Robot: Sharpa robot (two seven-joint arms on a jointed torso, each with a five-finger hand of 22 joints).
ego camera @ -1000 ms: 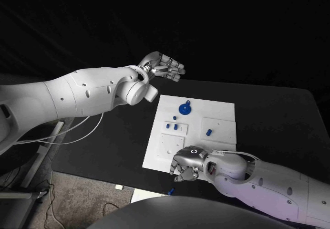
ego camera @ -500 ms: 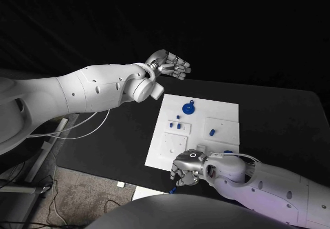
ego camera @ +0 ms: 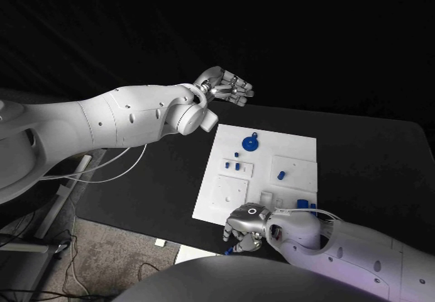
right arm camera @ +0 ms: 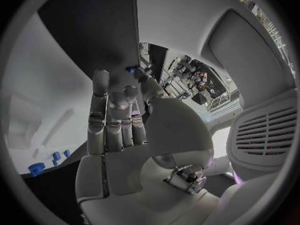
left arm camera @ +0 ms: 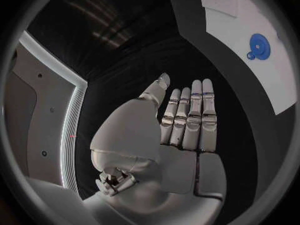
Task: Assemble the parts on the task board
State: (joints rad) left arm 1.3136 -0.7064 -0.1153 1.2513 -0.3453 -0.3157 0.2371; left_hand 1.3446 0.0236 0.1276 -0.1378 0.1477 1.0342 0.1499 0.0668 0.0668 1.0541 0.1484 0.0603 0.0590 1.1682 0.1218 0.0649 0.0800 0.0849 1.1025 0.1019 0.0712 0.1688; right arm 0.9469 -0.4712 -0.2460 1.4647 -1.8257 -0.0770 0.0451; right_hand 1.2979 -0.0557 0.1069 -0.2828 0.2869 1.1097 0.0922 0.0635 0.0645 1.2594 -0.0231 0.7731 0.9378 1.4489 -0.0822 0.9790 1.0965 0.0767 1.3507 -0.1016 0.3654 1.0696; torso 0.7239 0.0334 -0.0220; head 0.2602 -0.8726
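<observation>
Head camera looks down; wrist cameras sit behind each palm, sharing the task board (ego camera: 256, 172).

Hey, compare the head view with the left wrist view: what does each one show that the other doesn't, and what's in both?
Head view alone: the right hand at the near edge of the task board, fingertips close to a small blue part lying off the board; I cannot tell whether it is pinched. Also two blue pegs and two more parts.

Left wrist view alone: the left hand's palm side, fingers straight, together and holding nothing.

Both: the left hand beyond the board's far corner, the board, the round blue disc, and two small blue pieces.
</observation>
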